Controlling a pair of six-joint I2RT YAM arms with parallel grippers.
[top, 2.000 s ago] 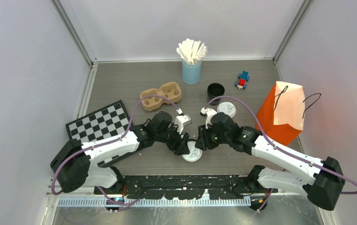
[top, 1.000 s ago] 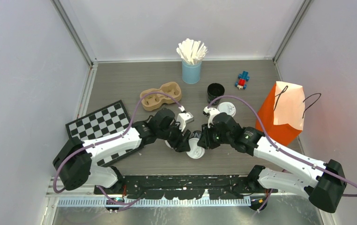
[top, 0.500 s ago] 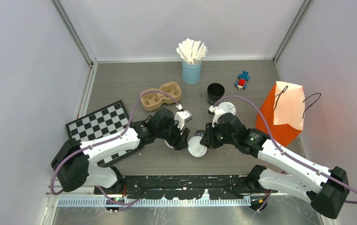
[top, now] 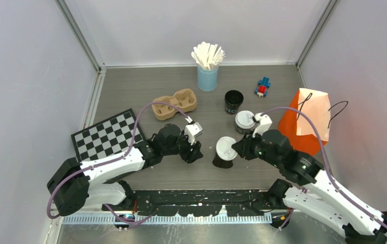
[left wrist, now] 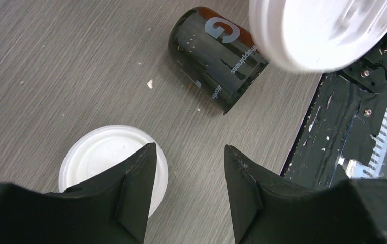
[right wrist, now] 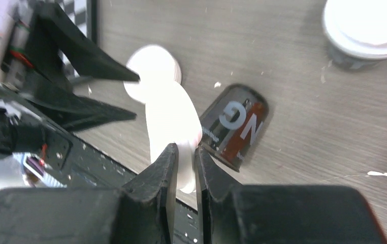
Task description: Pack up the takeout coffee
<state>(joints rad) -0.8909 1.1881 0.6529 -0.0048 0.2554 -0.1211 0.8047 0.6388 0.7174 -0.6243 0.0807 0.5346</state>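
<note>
On the far left of the table (top: 130,86) lies a checkerboard (top: 105,136). Behind it sits a brown cup tray (top: 173,104).

Next comes the left gripper (top: 193,153). From above I only see its dark fingers low over the table. Its own camera shows more: the left gripper (left wrist: 189,147) has its fingers spread apart and holds nothing. A loose lid (left wrist: 105,157), round and white, lies flat on the table right under them. The top view hides that lid, but the right wrist camera also catches the loose lid (right wrist: 153,63).

In the middle, a black tipped cup (top: 223,162) lies on its side near the front edge. The left wrist view shows the white letters on the tipped cup (left wrist: 214,61).

The right gripper (top: 236,148) is pinching a white held lid (top: 226,146) just over that cup. Its wrist camera shows the fingers of the right gripper (right wrist: 185,150) squeezed on the rim of the held lid (right wrist: 173,122), with the tipped cup (right wrist: 234,124) beside it. I cannot tell if lid and cup touch.

Behind stand a blue cup of sticks (top: 207,77), an open cup (top: 233,101) and a lidded cup (top: 244,121). Then a little toy (top: 263,87), and an orange bag (top: 303,127) at the far right.
</note>
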